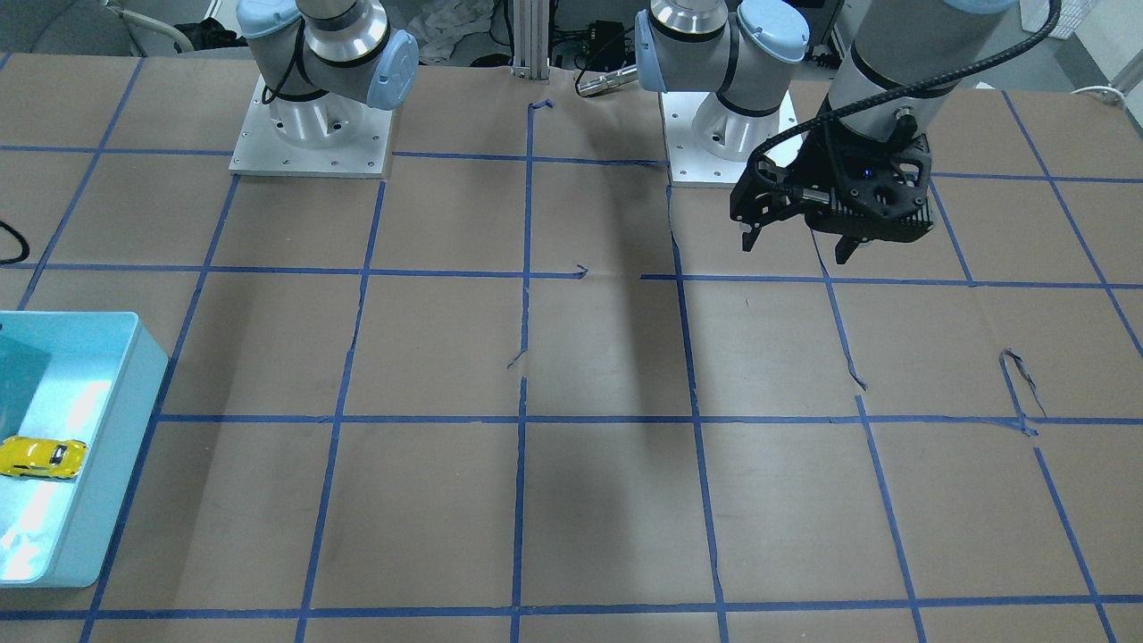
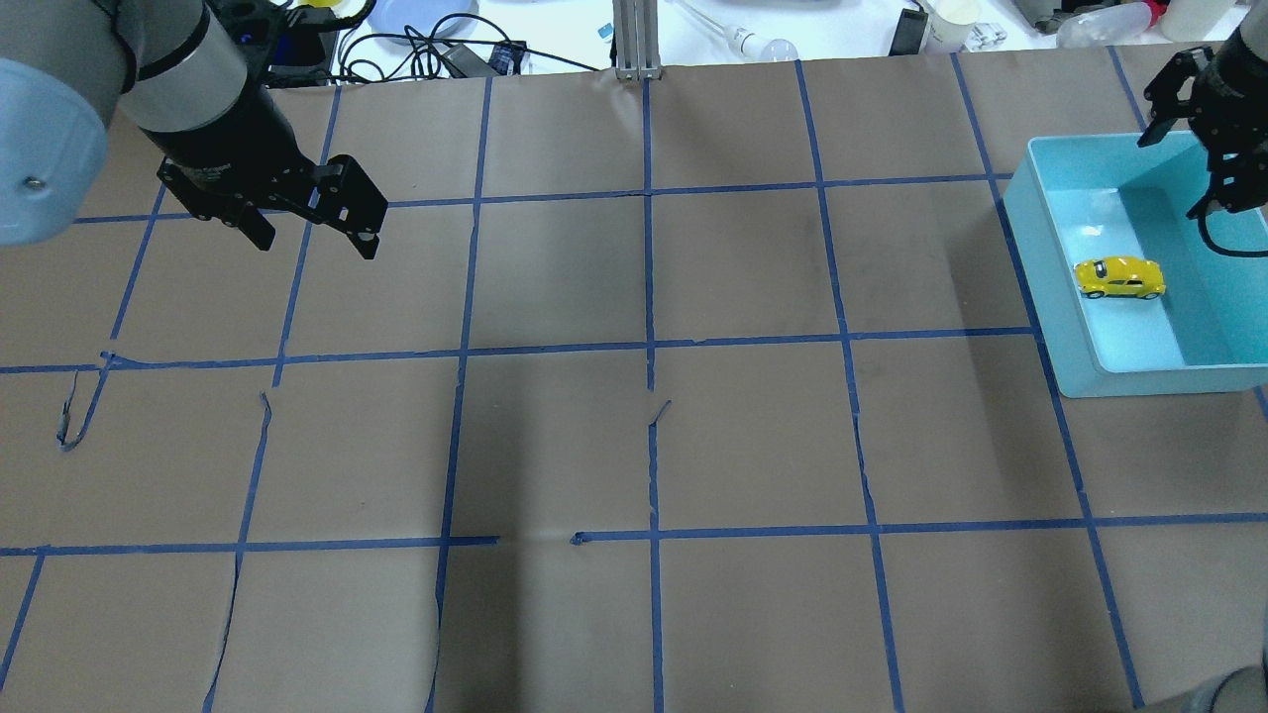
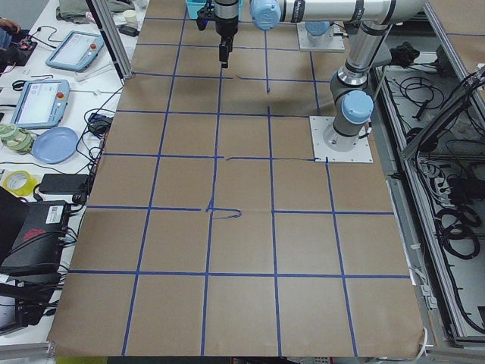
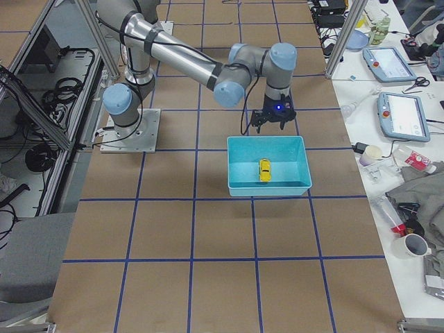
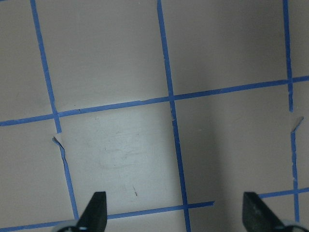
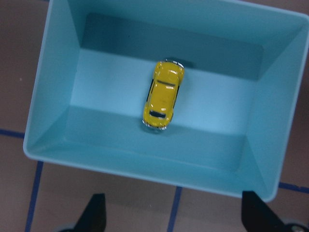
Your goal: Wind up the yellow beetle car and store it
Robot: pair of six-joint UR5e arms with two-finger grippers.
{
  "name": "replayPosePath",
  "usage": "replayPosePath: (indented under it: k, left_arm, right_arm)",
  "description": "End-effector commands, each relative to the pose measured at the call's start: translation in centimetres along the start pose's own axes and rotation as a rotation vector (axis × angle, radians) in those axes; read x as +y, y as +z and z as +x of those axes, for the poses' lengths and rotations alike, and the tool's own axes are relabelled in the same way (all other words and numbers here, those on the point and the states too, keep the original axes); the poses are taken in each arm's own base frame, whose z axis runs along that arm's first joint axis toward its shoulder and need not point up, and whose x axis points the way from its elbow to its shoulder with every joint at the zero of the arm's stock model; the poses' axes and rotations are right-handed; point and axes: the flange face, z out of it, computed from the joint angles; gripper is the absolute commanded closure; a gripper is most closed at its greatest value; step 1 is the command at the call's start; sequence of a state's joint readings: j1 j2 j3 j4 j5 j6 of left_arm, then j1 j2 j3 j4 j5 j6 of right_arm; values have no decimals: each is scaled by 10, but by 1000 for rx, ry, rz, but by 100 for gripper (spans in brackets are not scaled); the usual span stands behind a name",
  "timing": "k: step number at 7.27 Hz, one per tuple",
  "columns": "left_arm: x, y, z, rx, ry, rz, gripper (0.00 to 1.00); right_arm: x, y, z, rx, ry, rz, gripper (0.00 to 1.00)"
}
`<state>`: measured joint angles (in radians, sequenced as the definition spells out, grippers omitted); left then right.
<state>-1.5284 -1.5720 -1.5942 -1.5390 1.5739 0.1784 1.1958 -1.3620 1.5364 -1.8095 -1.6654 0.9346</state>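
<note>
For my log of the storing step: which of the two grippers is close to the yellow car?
The right gripper: it hangs open by the blue bin holding the yellow beetle car. The left gripper is far across the table.

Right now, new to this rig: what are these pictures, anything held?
Two robot arms bolted to a table, each with a two-finger gripper. Four pictures are fixed cameras: facing the robot, over its shoulders, one at each table end. Two look down from the wrists. The table wears brown paper with a blue tape grid. A light blue bin holds the yellow beetle car, on its wheels. The right gripper hangs open over the bin's edge; the left gripper hangs open over bare paper. Nothing is held.
</note>
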Motion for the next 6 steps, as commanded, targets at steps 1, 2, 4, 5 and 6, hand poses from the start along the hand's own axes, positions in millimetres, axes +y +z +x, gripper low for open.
replayPosePath:
  k: [1,2,4,5,6]
  left_arm:
    - [2,3,2,2,2,-4,0]
    - [3,3,3,10,-1,-2,0]
    - [5,1,4,9,2,1,0]
    - [5,1,4,9,2,1,0]
    - [4,1,3,6,4,2,0]
  right_arm:
    - [83,-44,19,72,-305,-69,0]
    - [95,-47,18,70,-474,-86,0]
    - [128,-66,14,20,-875,-58,0]
    - [168,-73,7,8,-1000,-43,0]
    - [211,-89,5,-33,-1077,-5,0]
